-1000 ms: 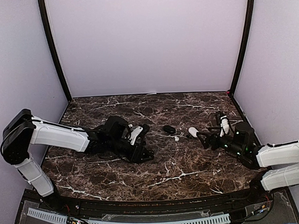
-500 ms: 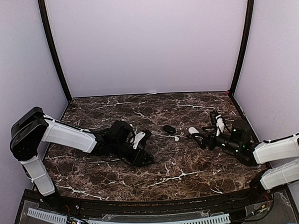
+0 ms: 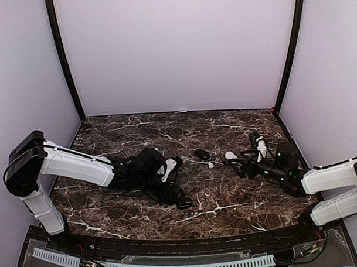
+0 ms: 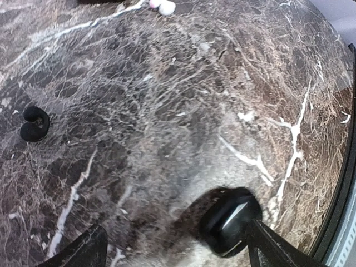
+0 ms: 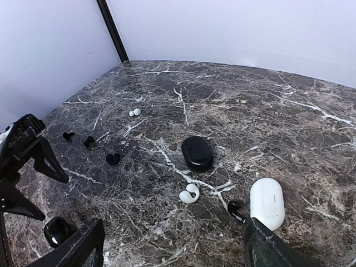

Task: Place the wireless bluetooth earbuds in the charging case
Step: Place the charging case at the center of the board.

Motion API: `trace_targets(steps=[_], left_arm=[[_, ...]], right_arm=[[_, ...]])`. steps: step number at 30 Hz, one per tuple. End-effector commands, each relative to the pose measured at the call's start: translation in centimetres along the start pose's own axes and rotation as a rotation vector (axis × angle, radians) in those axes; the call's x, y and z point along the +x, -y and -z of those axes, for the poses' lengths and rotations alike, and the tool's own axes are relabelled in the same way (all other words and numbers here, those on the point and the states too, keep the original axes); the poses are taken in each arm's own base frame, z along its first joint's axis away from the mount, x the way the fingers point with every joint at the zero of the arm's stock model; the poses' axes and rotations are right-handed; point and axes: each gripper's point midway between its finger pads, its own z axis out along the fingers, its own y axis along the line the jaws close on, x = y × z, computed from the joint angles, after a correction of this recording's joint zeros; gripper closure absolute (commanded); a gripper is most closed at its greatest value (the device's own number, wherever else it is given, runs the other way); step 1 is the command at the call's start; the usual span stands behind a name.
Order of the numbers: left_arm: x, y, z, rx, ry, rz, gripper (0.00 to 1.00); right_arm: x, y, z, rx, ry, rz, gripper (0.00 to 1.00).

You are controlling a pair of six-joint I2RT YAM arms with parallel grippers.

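My left gripper (image 4: pixel 178 253) stands open low over the marble. A small round black charging case (image 4: pixel 228 219) lies on the table just inside its right fingertip, free of any grip; the top view shows this case (image 3: pixel 183 205) just in front of the left gripper (image 3: pixel 173 182). A black earbud (image 4: pixel 34 122) lies to the left. My right gripper (image 5: pixel 172 253) is open and holds nothing. Ahead of it lie a white earbud (image 5: pixel 189 193), a black earbud (image 5: pixel 235 208), a black oval case (image 5: pixel 197 153) and a white oval case (image 5: pixel 267 203).
Further black earbuds (image 5: pixel 113 158) (image 5: pixel 89 141) and a white pair (image 5: pixel 134 112) lie scattered toward the left arm (image 5: pixel 22 150). Lilac walls with black corner posts (image 3: pixel 64 61) enclose the table. The table's front edge (image 4: pixel 342 183) runs close to the left gripper.
My left gripper has opened wide and let go of the small black case, which now lies on the marble in front of it. The right arm has barely moved.
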Motion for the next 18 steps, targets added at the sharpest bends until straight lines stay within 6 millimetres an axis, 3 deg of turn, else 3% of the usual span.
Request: trace_targets(steps=[1,10,15,18], left_arm=[[-1.2,1.0,2.3,-0.162,0.049,-0.054,0.01],[0.1,3.8,2.0,-0.226,-0.001,-0.008,0.04],[1.2,4.2,1.1,-0.198,-0.037,-0.011,0.09],[1.7,4.2,0.8,-0.189,-0.052,-0.005,0.07]], right_arm=[[-1.4,-0.5,-0.2,-0.017,0.035,0.022,0.15],[-1.5,-0.6,-0.1,-0.019,0.037,0.020,0.16],[-1.7,-0.6,0.0,-0.021,0.042,0.021,0.16],[-1.6,-0.6,0.0,-0.021,0.042,0.021,0.16]])
